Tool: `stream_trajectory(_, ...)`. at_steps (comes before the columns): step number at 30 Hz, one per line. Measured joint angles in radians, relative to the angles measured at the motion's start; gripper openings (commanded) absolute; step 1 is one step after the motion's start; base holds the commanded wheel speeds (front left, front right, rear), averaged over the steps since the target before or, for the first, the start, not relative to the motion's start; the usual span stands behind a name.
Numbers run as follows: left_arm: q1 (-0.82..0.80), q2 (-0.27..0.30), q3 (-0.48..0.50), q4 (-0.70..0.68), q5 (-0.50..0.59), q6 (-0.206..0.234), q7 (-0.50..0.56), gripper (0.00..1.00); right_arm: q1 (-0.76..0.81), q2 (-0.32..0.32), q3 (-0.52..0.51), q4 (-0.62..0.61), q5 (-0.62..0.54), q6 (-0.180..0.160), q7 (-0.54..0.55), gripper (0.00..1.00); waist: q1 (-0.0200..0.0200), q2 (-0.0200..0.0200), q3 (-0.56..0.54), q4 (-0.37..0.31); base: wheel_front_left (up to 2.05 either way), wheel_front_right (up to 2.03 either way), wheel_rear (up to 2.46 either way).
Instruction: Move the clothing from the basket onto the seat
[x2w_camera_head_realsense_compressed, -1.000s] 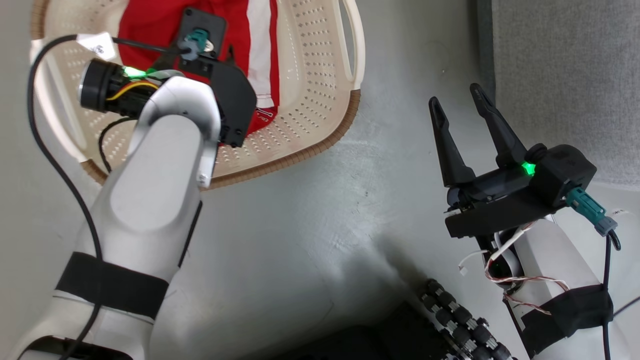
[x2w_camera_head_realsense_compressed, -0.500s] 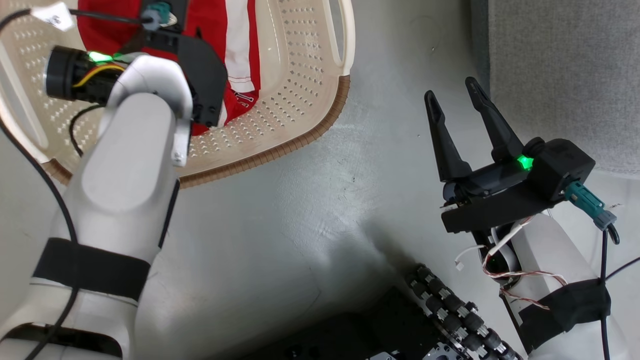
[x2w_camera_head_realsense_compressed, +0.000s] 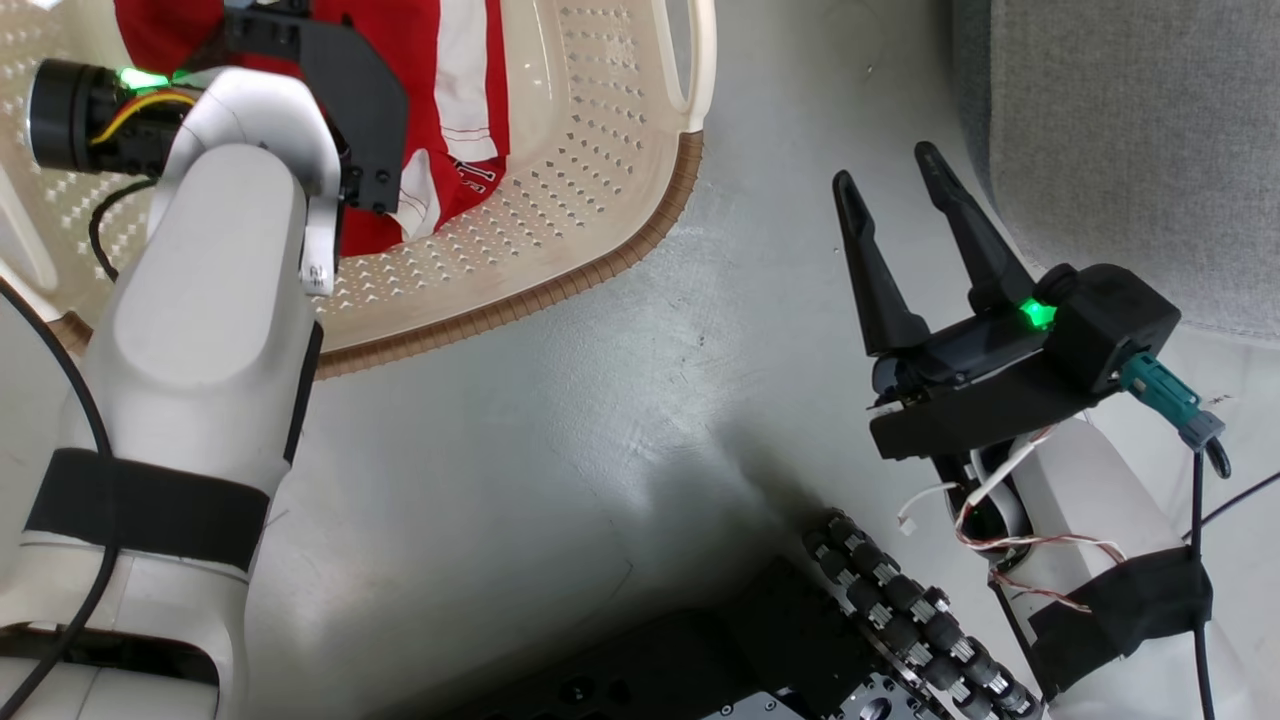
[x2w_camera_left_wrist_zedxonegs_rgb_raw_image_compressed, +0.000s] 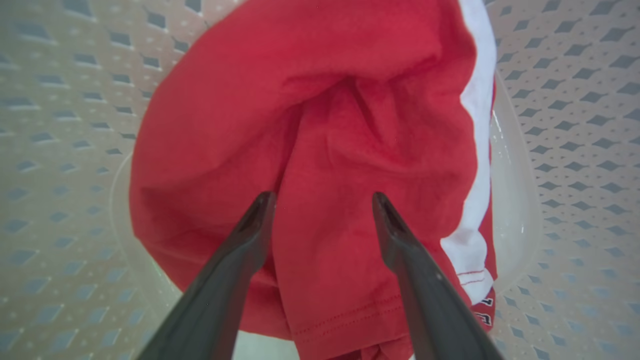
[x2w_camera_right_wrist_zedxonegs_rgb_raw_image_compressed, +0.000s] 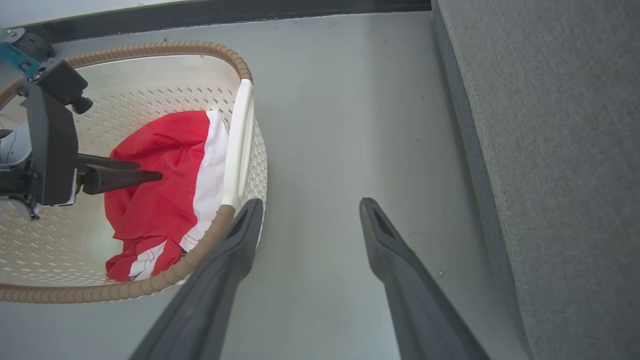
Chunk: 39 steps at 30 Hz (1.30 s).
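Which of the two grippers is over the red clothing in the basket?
The left gripper, open over the red clothing in the basket; the right gripper hangs over grey floor beside the sofa.

Clothing (x2w_camera_head_realsense_compressed: 465, 100) — partly hidden behind the left forearm (x2w_camera_head_realsense_compressed: 200, 330); basket (x2w_camera_head_realsense_compressed: 580, 180) cut by top edge.

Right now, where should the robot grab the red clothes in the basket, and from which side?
Probably the bunched fold in the middle of the red clothing, coming straight down from above. The cloth lies crumpled on the floor of the basket, whose walls stand in the way of a sideways reach, and that raised ridge gives something to pinch. The open left gripper points right at it.
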Motion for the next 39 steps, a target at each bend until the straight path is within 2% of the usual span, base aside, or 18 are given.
stream_trajectory(17, -0.027, -0.007, 0.002, 0.06, 0.001, 0.0, -0.002, 1.0, 0.006, 0.002, 0.004, 0.006, 0.023, 0.0, 0.0, 1.0, 0.0, 0.0, 0.021, -0.026, 0.0, 0.0, 0.0)
stream_trajectory(39, -0.098, -0.009, 0.012, 0.132, 0.035, 0.0, -0.018, 1.0, 0.025, 0.003, -0.008, -0.002, 0.021, 0.0, 0.0, 1.0, 0.0001, 0.0, 0.038, -0.018, 0.0, 0.0, 0.0)
